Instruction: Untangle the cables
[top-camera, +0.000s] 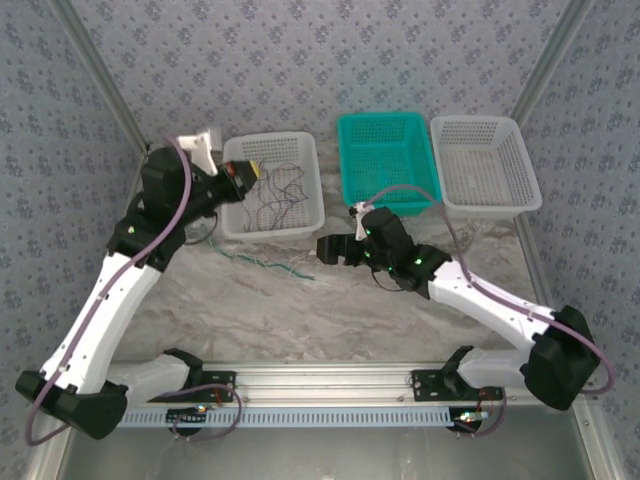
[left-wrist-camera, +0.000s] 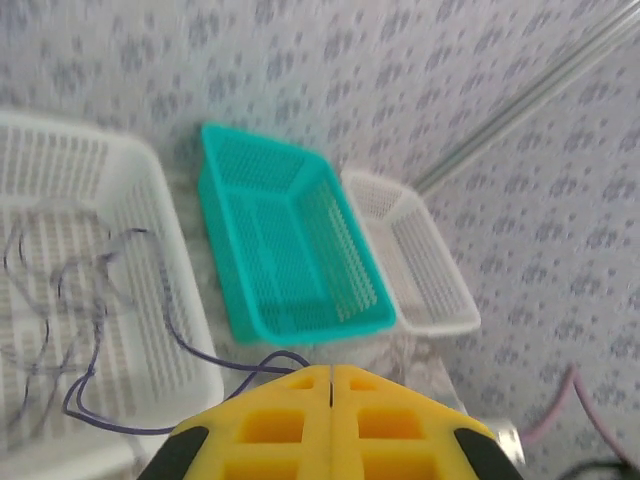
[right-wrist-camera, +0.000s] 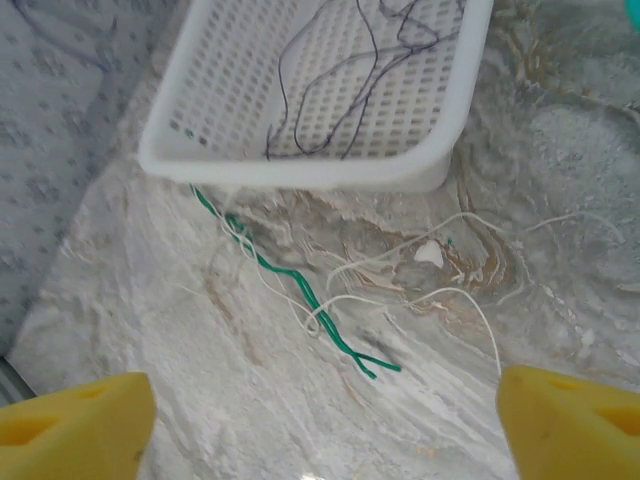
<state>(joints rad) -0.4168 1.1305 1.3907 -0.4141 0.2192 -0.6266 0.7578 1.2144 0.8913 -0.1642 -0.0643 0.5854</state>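
Observation:
Several thin dark maroon cables (top-camera: 280, 195) lie tangled in the left white basket (top-camera: 312, 180). My left gripper (top-camera: 250, 172) hovers over that basket, its yellow fingers (left-wrist-camera: 270, 420) shut. One dark cable (left-wrist-camera: 150, 300) rises over the basket wall and loops up to the tips of the left gripper (left-wrist-camera: 330, 370). A green cable (right-wrist-camera: 300, 290) and a pale whitish cable (right-wrist-camera: 420, 295) lie crossed on the marble table in front of the basket (right-wrist-camera: 300, 165). My right gripper (right-wrist-camera: 320, 430) stands wide open above them, holding nothing. From above, the right gripper (top-camera: 325, 248) points left toward the green cable (top-camera: 265, 262).
A teal basket (top-camera: 385, 118) and a second white basket (top-camera: 485, 122) stand at the back right, with no cables in them. Patterned walls close the table on three sides. The arm bases and a metal rail (top-camera: 320, 385) run along the near edge.

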